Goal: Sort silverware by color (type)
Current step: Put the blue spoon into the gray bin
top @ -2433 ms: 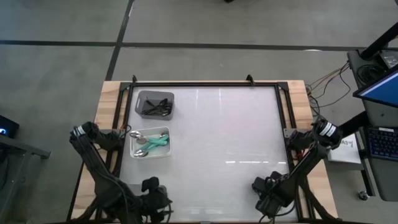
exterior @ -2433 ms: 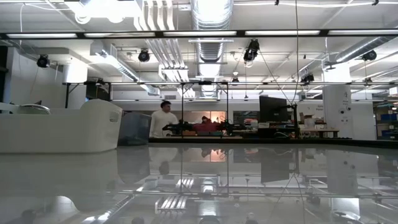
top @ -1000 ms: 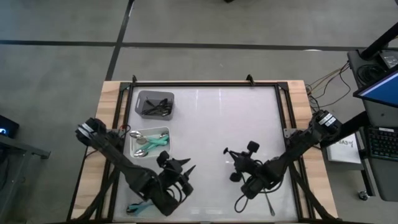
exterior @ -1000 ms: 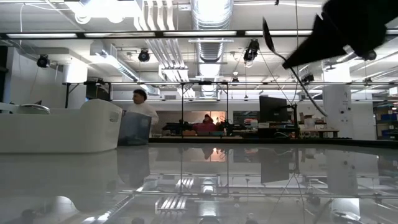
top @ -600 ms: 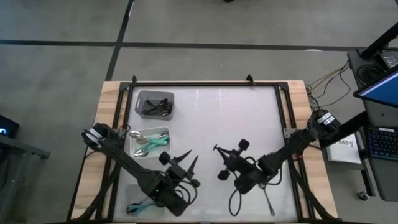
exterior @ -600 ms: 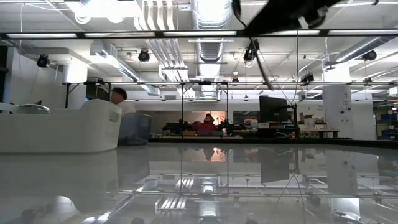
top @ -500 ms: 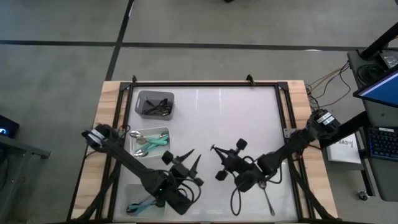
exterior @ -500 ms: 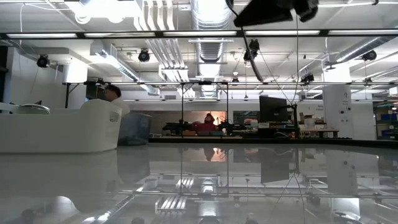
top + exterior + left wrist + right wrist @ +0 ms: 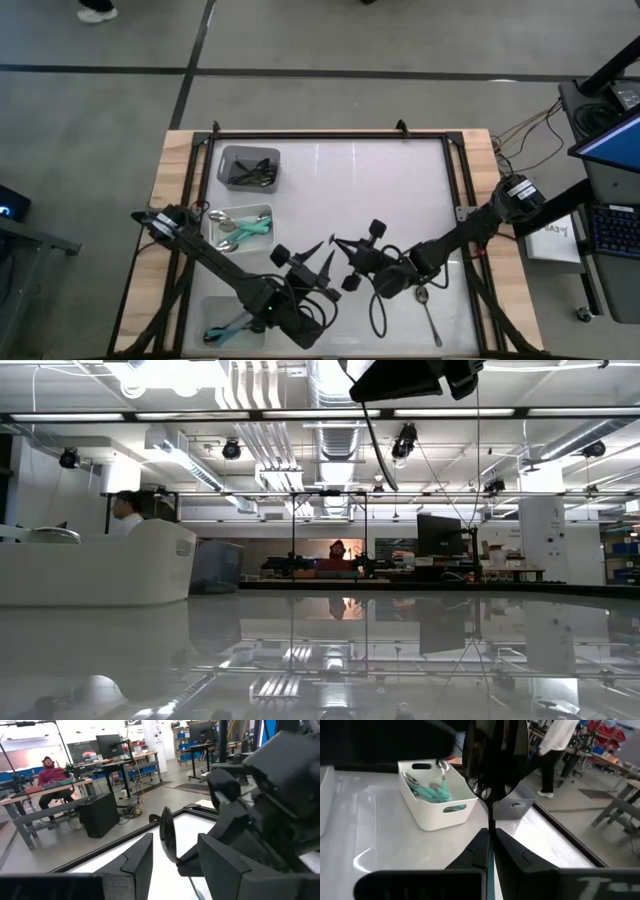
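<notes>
My right gripper point(image 9: 352, 252) hangs over the table's near middle, shut on a spoon whose black bowl point(image 9: 495, 757) juts past its fingertips. A strip of teal handle shows between the fingers. My left gripper point(image 9: 318, 258) faces it, open. In the left wrist view the spoon's bowl point(image 9: 167, 836) stands just ahead of my left gripper point(image 9: 175, 855), in line with the gap between its fingers, and I see no touch. A grey bin point(image 9: 250, 167) holds black spoons. A white bin point(image 9: 241, 229) holds teal-handled spoons with silver bowls. My right gripper pinches the spoon's handle point(image 9: 490, 827) between its two fingers, just behind the bowl. The fingers lie about level, point toward the table's left and run along the spoon. The spoon is lifted clear of the table, its bowl sticking out ahead of the fingertips.
A clear bin point(image 9: 225, 320) at the near left holds a teal spoon. One spoon point(image 9: 430, 315) lies on the table at the near right, under the right arm. A black frame point(image 9: 330, 135) rims the table. A person point(image 9: 125, 505) walks in the room behind.
My right gripper has carried the spoon toward the table's left and risen a lot, and its wrist has turned. My left gripper, still open, has moved toward the table's right and turned toward the spoon. The two grippers now stand close together.
</notes>
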Controlling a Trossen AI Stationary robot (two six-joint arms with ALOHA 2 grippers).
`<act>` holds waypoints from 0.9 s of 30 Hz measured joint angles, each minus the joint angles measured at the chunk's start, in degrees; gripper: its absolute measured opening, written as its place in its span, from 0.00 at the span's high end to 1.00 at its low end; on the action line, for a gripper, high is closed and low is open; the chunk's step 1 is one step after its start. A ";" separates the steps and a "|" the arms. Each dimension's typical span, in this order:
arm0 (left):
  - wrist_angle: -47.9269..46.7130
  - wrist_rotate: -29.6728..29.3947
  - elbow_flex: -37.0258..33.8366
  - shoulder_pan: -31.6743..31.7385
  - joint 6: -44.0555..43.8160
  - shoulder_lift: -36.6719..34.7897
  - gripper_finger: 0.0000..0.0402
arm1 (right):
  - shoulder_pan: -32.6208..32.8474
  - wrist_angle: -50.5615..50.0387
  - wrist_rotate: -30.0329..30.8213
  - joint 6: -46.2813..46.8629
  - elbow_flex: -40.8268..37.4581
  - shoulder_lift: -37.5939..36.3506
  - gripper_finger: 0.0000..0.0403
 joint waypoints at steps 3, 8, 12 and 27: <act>-0.07 -0.33 -0.02 0.29 -0.08 0.00 0.66 | 0.03 1.33 -0.10 -2.52 0.00 0.00 0.98; 0.25 -0.05 -0.02 1.20 -0.31 0.00 0.66 | 0.11 3.13 -3.10 -7.18 0.02 0.00 0.98; 0.22 0.08 -0.04 1.33 -0.11 0.00 0.67 | 0.11 3.14 -3.02 -9.04 0.02 0.00 0.98; 0.31 1.13 -0.08 1.30 2.16 0.00 0.99 | 0.15 2.95 -3.21 -10.86 0.02 0.00 0.98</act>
